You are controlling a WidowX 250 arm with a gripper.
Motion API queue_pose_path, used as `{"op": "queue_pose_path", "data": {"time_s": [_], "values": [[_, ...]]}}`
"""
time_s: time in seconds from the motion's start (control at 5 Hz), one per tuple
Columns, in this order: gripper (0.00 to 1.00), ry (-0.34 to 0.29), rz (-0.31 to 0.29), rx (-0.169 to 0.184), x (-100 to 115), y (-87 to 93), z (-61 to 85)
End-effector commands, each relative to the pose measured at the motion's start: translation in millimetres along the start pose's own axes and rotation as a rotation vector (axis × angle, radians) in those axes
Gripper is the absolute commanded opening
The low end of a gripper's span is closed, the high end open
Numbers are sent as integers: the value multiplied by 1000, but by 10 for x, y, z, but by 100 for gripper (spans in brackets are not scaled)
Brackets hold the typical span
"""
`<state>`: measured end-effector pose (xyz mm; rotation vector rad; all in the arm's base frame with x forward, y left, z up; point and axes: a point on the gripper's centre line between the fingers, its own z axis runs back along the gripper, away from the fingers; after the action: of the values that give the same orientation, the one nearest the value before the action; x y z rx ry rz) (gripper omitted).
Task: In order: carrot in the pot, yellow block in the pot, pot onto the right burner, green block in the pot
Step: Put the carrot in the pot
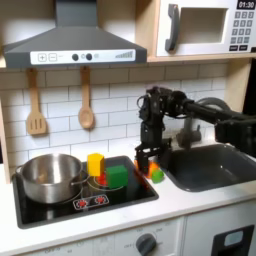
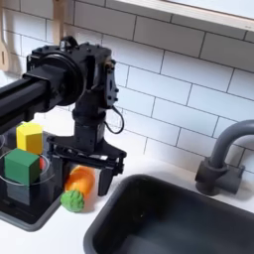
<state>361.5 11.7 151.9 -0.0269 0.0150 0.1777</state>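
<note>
Carrot (image 2: 77, 186) lies between the open jaws, beside the green broccoli (image 2: 22, 165).

The pot (image 1: 52, 176) is shiny polished metal. The carrot (image 2: 78, 185), yellow block (image 2: 30, 137) and green block (image 2: 23, 165) look like smooth plastic. The gripper (image 2: 86, 171) is matt black. The spoon (image 1: 86, 103) is wood.

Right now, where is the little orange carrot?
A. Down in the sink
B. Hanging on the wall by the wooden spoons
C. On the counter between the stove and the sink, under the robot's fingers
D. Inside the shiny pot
C. In both exterior views the carrot lies on the white counter just below the gripper, beside the stove's edge, not in the pot or the sink.
</note>
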Motion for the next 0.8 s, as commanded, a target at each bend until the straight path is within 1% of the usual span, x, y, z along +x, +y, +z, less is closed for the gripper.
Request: {"op": "queue_pose_path", "data": {"time_s": [0.0, 0.2, 0.4, 0.6], "values": [[100, 20, 4, 18, 57, 64, -180], [100, -58, -23, 57, 115, 78, -193], [0, -86, -16, 31, 138, 95, -193], [0, -110, -25, 40, 113, 85, -121]]}}
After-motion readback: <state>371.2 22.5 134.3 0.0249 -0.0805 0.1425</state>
